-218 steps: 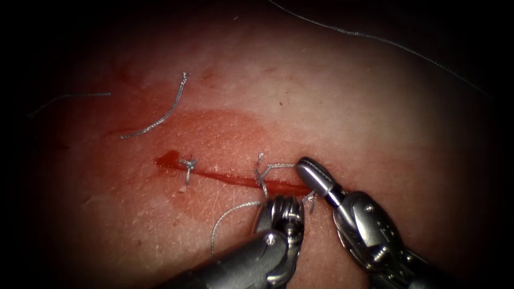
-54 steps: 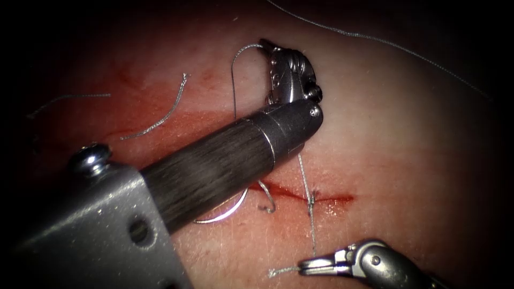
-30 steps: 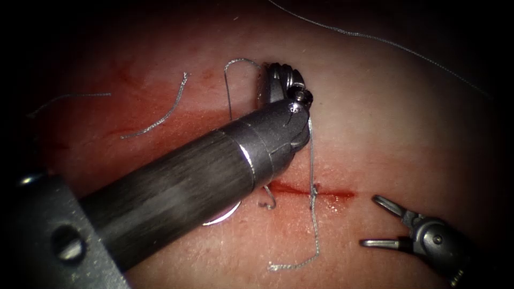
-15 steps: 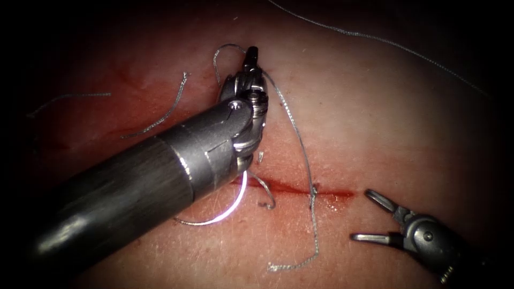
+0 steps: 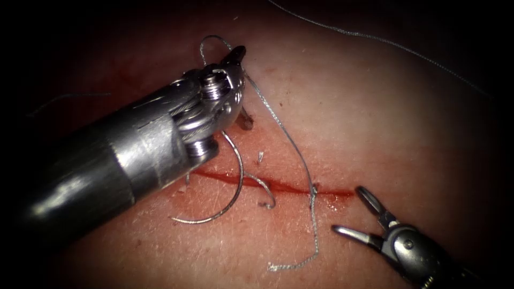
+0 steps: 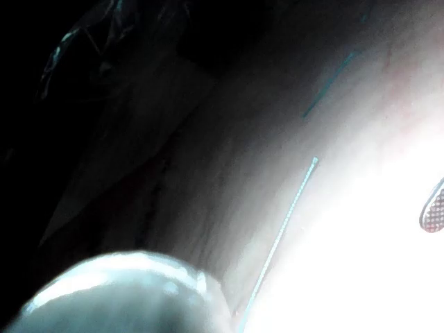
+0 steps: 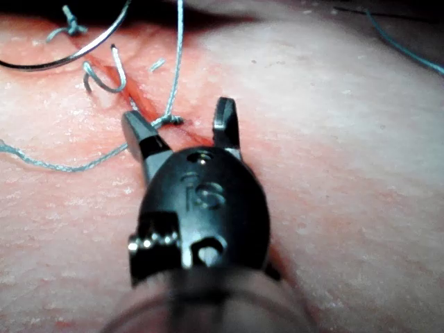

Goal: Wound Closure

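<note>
Steel curved needle [image 5: 227, 200] lies free on the pale-pink pork tissue [image 5: 375, 123], arcing across the red cut [image 5: 278, 185], held by neither tool. Your L tool [image 5: 235, 56], above the cut, has its jaws spread wide, the grey braided thread [image 5: 289, 142] passing by one jaw; the strand runs down to the knot [image 5: 313, 190]. Your R tool [image 5: 350, 211] sits w/ jaws spread, holding nothing, just right of the cut's end.
</note>
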`<state>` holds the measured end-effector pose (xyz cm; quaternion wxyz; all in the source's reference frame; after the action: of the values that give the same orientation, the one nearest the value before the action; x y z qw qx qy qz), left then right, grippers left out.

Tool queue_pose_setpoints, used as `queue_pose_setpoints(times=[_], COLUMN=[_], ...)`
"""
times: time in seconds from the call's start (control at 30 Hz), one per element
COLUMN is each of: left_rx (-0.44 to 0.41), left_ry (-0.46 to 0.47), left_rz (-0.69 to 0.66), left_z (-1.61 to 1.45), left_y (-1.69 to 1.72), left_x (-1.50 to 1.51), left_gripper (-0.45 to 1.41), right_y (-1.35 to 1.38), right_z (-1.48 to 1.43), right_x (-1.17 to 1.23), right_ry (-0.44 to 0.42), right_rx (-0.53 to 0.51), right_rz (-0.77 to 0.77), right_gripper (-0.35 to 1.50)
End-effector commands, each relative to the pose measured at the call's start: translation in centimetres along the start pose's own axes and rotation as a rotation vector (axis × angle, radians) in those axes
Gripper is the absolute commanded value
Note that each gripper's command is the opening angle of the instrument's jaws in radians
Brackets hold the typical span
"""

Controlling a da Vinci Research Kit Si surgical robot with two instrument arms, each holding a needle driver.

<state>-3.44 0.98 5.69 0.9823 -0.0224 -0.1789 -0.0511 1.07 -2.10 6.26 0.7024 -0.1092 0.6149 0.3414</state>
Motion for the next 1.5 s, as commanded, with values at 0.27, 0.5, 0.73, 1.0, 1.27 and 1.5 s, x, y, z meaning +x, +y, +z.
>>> queue_pose_setpoints(times=[0.27,0.5,0.73,1.0,1.27,1.5], left_rx=[-0.007,-0.061,-0.099,-0.107,-0.108,-0.11], left_ry=[0.008,0.035,0.015,0.021,0.019,0.019], left_rz=[0.09,0.093,0.078,0.071,0.071,0.072], left_z=[-0.07,-0.23,-0.38,-0.26,-0.25,-0.25], left_y=[0.19,0.36,0.53,0.51,0.46,0.42], left_x=[-0.06,-0.14,-0.38,-0.56,-0.57,-0.58], left_gripper=[-0.45,-0.45,-0.45,-0.45,-0.45,-0.45], right_y=[0.02,0.0,0.05,-0.07,0.01,0.13], right_z=[0.1,0.16,0.33,0.81,1.29,1.36], right_x=[0.05,0.04,0.19,0.28,0.24,0.19], right_ry=[0.007,0.005,-0.062,-0.091,-0.095,-0.094], right_rx=[-0.003,-0.024,-0.09,-0.107,-0.114,-0.114], right_rz=[-0.001,0.01,0.014,0.02,0.021,0.02], right_gripper=[0.96,0.96,0.96,0.95,0.95,0.95])
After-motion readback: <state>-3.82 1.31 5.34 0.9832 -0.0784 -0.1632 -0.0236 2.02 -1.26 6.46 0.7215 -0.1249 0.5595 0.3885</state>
